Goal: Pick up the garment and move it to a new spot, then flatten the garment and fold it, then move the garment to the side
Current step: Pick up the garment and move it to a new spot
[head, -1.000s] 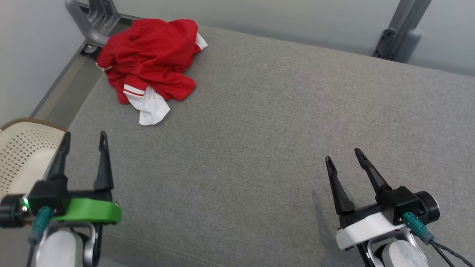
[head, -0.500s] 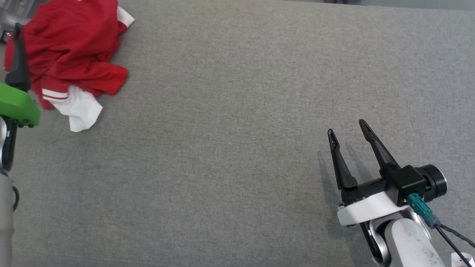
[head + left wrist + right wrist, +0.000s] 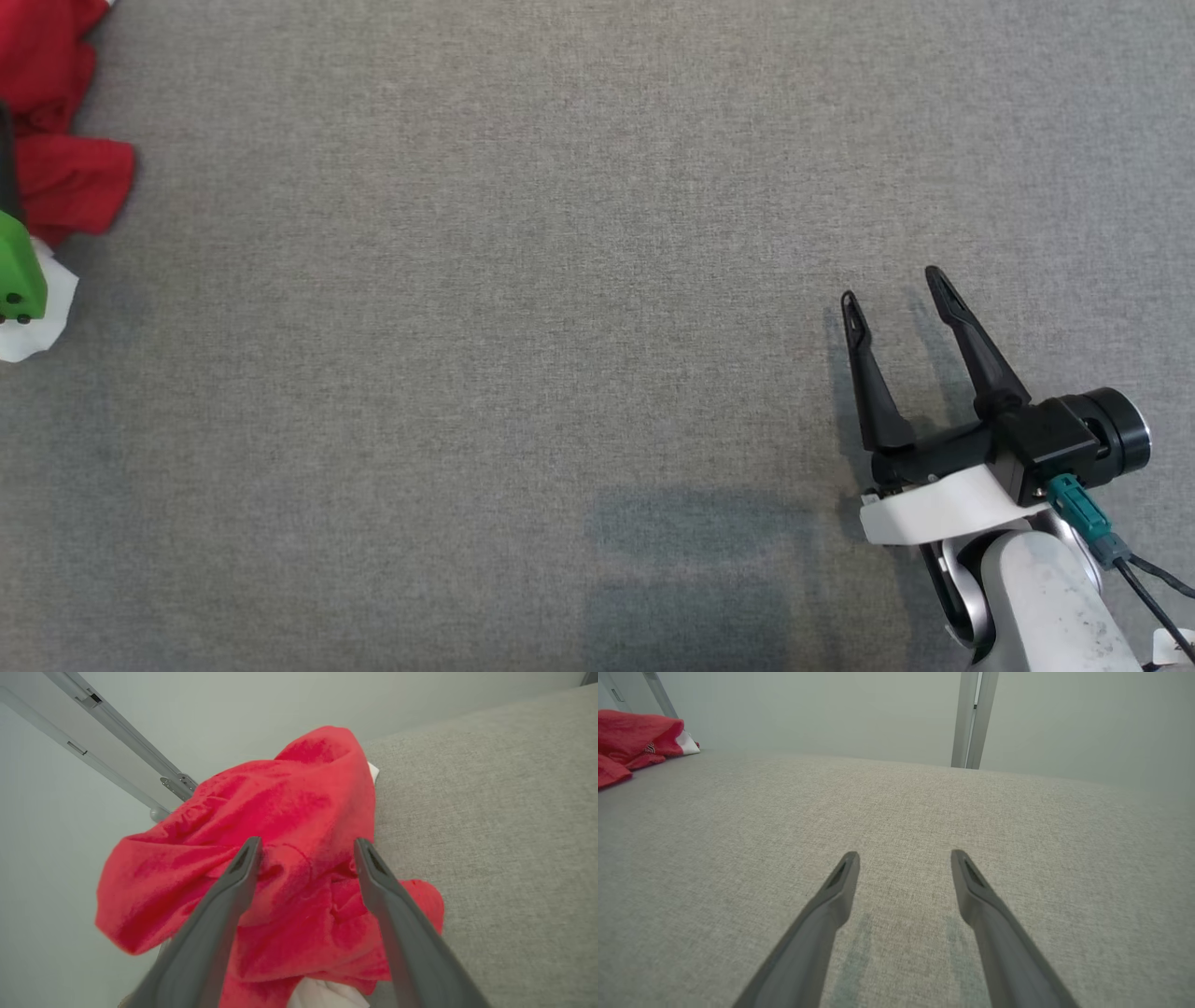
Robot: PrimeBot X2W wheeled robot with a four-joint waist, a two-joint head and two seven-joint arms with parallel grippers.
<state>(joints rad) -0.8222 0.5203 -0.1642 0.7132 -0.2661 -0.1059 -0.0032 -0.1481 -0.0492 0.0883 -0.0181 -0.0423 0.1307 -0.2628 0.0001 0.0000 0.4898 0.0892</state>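
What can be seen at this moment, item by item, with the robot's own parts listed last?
garment: one, red with white parts, crumpled at the left end of the padded surface.
padded surface: one, grey fabric, under everything.
slanted frame bar: one, grey metal, behind the garment.
upright post: one, grey metal, beyond the surface's far edge.
wall: one, pale, behind the surface.
left gripper: one, dark, open, pointed at the garment; contact unclear.
right gripper: one, dark, open, over bare fabric at the right.
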